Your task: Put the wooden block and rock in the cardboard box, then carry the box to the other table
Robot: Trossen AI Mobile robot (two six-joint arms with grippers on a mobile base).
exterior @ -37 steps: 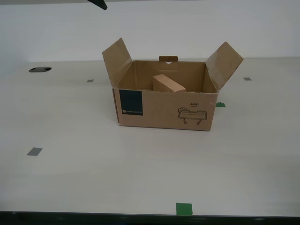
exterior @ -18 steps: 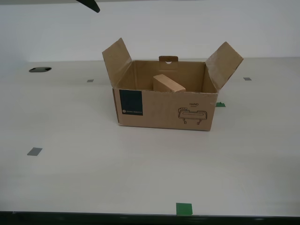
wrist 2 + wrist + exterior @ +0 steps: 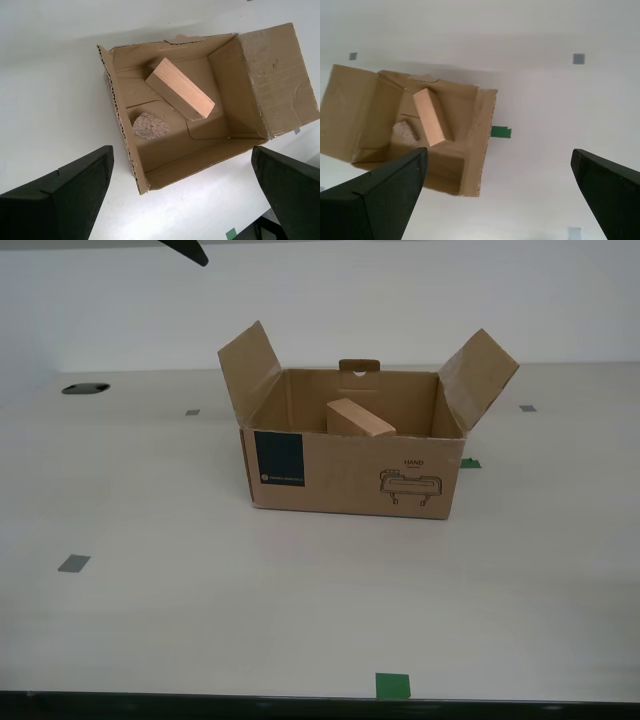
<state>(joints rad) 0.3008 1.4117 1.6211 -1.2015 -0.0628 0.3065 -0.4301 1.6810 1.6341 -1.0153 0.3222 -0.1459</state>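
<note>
The cardboard box (image 3: pixel 340 475) stands open on the smooth off-white table, flaps up. Inside it the wooden block (image 3: pixel 358 420) leans tilted. Seen from above, the wooden block (image 3: pixel 182 92) lies next to the rock (image 3: pixel 149 125) on the floor of the box (image 3: pixel 190 165). In the exterior view the box's front wall hides the rock. My second gripper (image 3: pixel 185 200) hangs open high above the box, holding nothing. My first gripper (image 3: pixel 495 195) is open too, above and beside the box (image 3: pixel 477 135), block (image 3: pixel 431 117) and rock (image 3: pixel 405 132). The other table is out of view.
Grey squares (image 3: pixel 73 563) and a green square (image 3: pixel 393 685) mark the tabletop, and green tape (image 3: pixel 500 132) lies beside the box. A dark oval hole (image 3: pixel 85 388) sits at the exterior view's far left. A dark arm tip (image 3: pixel 185 250) shows at that view's top.
The dark arm tip at the top of the exterior view has slid a little toward that view's left. The box, block and table have not moved.
</note>
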